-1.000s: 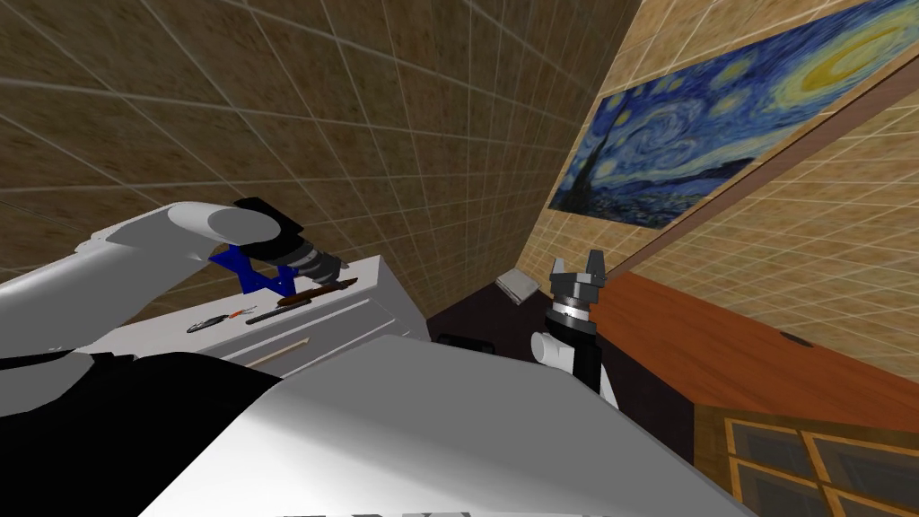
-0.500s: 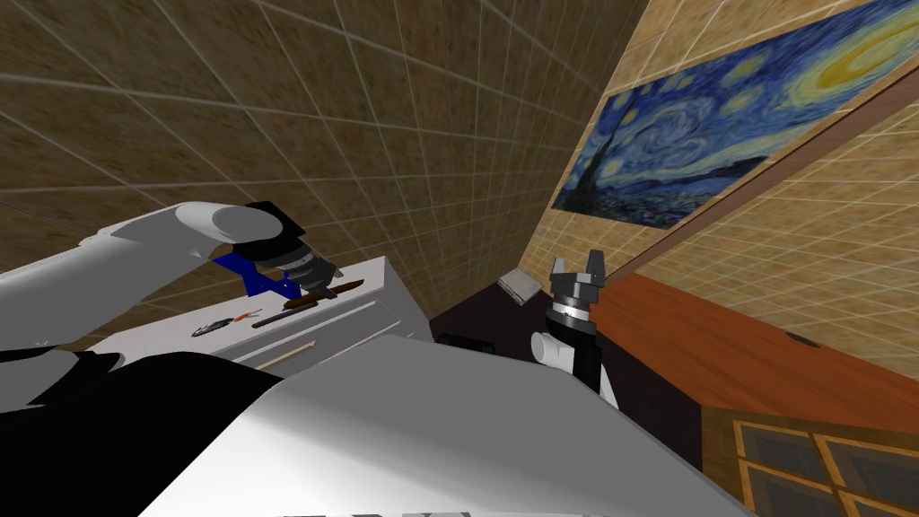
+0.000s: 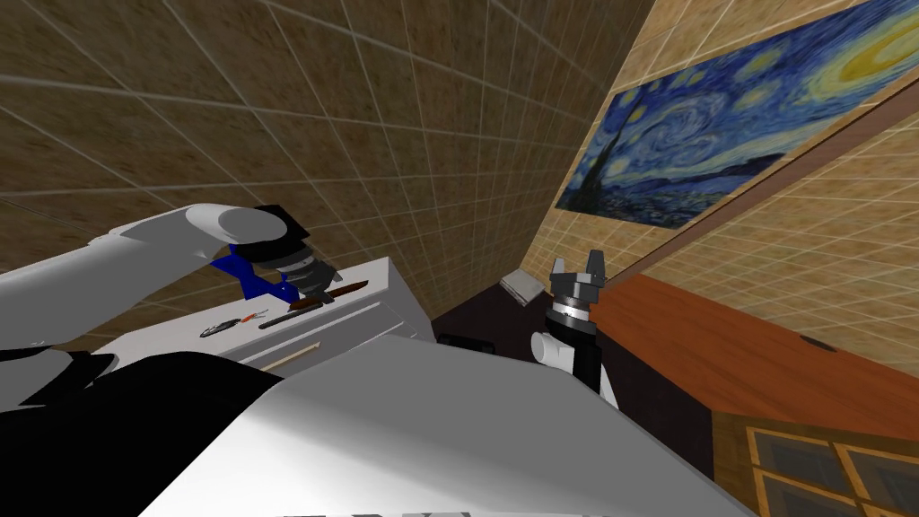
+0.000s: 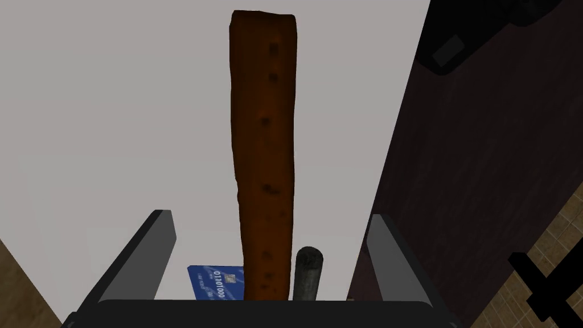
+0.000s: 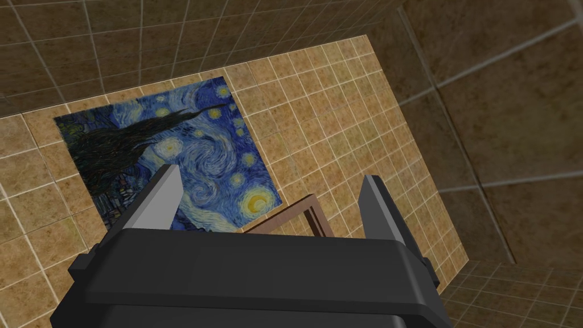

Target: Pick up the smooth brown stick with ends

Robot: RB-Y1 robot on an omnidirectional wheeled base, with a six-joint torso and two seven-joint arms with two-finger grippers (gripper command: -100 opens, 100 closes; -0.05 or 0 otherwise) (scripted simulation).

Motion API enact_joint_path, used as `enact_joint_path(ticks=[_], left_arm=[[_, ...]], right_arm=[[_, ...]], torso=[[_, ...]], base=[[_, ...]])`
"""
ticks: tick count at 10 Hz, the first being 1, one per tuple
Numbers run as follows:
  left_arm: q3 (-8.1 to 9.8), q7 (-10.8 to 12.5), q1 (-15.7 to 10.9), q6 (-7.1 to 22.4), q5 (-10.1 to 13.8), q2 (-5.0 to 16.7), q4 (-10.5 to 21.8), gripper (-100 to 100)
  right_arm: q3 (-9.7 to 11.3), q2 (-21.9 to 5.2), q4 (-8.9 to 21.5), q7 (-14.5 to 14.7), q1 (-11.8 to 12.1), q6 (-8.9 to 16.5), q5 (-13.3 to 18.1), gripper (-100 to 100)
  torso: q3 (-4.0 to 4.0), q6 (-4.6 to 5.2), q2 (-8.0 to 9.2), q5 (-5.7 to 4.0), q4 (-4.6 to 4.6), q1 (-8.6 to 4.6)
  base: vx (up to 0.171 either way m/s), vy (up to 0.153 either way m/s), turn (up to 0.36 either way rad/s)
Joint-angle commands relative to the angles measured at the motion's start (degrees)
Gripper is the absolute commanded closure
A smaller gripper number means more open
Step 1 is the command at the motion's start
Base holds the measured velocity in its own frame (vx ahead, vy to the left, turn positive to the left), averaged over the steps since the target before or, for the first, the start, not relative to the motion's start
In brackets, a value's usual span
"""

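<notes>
My left hand [image 4: 270,215] is spread open, straddling the brown stick [image 4: 263,159], which points to its twelve o'clock on the bench [image 4: 114,114]. It looks rigid, light and slick, so I'd pinch it mid-length.

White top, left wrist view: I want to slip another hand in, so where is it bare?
Bare: the wide white top beyond the blue card, on that side of the brown stick; also a narrower strip between stick and the edge by the dark floor. Crowded: near the open left gripper, where card and dark cylinder flank the stick.
</notes>
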Motion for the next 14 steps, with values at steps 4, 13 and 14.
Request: enact_joint_path(ticks=[4, 13, 14], left_arm=[[-2.4, 4.9, 0.3, -2.8, 1.3, 1.1, -6.6, -100], [-3.66, 8.3, 0.8, -4.6, 2.2, 1.7, -11.4, 100], [-3.66, 8.3, 0.8, -4.6, 2.2, 1.7, -11.4, 100]], right_arm=[[0.0, 0.0, 0.0, 0.0, 0.0, 0.0, 0.0, 0], [0.0, 0.0, 0.0, 0.0, 0.0, 0.0, 0.0, 0], [0.0, 0.0, 0.0, 0.0, 0.0, 0.0, 0.0, 0]], torso=[[-0.07, 0.01, -0.11, 0.02, -0.04, 0.04], [0.06, 0.01, 0.14, 0.07, -0.01, -0.08], [0.06, 0.0, 0.14, 0.08, -0.01, -0.07]], base=[[0.046, 0.036, 0.104], [0.015, 0.003, 0.033], [0.0, 0.0, 0.0]])
